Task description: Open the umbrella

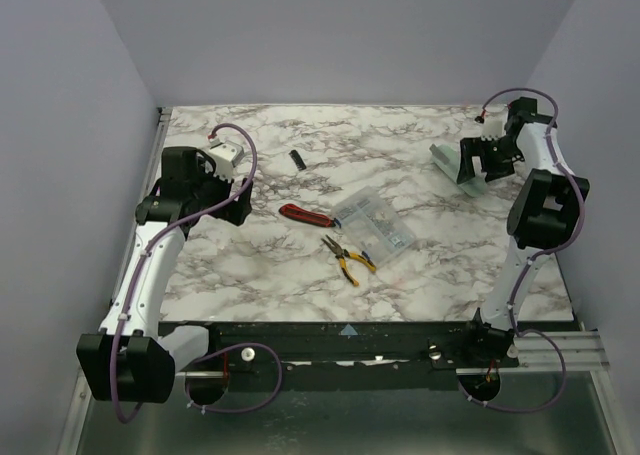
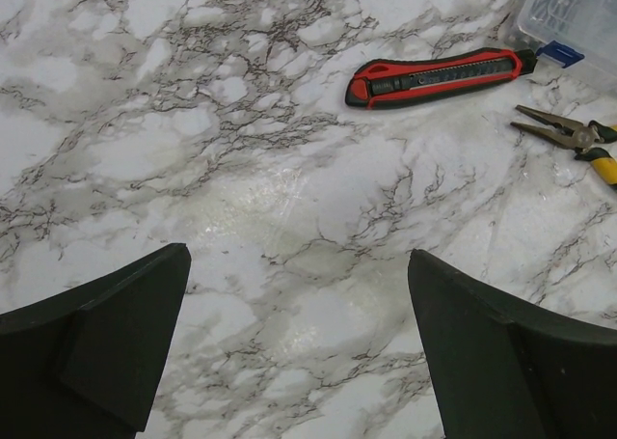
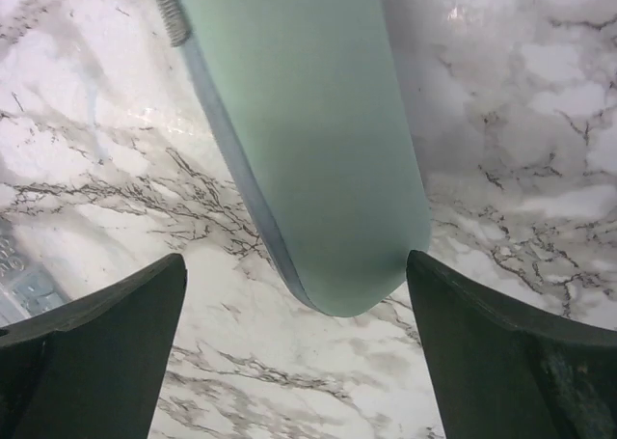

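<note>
The umbrella's mint-green tube case (image 1: 452,166) lies on the marble table at the far right. In the right wrist view the case (image 3: 308,130) fills the upper middle, its rounded end pointing toward me, a zipper pull at its top left. My right gripper (image 1: 488,165) hovers over it, open; its fingertips (image 3: 125,333) stand wide apart on either side of the case's end, not touching it. The canopy, shaft and handle are hidden. My left gripper (image 1: 215,180) is open and empty at the left of the table, over bare marble (image 2: 299,294).
A red and black utility knife (image 1: 303,215) (image 2: 439,76), yellow-handled pliers (image 1: 348,258) (image 2: 569,135) and a clear plastic parts box (image 1: 373,225) (image 2: 578,10) lie mid-table. A small black object (image 1: 296,159) lies further back. Grey walls stand on three sides.
</note>
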Available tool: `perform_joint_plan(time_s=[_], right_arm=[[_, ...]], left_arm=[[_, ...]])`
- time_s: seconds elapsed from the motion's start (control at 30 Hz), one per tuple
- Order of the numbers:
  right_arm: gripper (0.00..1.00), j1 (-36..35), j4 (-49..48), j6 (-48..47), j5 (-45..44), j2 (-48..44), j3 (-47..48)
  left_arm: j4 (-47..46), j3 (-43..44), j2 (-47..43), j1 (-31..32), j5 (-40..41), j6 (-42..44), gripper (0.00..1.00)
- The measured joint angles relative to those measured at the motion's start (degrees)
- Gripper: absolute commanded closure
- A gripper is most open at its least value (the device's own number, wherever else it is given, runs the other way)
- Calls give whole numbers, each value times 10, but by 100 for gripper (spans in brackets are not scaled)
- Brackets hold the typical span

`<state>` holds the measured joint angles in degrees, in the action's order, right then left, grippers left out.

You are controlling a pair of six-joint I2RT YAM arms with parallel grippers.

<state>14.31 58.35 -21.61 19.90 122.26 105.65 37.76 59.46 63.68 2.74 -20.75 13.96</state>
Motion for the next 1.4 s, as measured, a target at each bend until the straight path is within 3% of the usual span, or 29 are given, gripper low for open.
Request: perform_joint_plan(time_s=[0.33, 0.67, 0.73, 0.87, 1.1, 1.4], right_arm=[[4, -28, -71, -57, -12, -10, 13], [5, -74, -82, -67, -17, 7, 63], [7, -81, -85, -65, -23, 11, 59], [21, -92, -87, -63, -35, 26, 47], [47, -93, -151, -89, -69, -21, -89], [57, -93, -201, -218, -110, -225, -369]], left_arm=[[0, 5, 7, 0, -2, 14, 2], [-5, 29, 14, 0, -14, 35, 2], [-4, 36, 21, 0, -14, 36, 2], [-6, 39, 28, 0, -14, 37, 2], [-28, 37, 24, 0, -21, 45, 2], [-48, 33, 18, 0, -33, 47, 2]])
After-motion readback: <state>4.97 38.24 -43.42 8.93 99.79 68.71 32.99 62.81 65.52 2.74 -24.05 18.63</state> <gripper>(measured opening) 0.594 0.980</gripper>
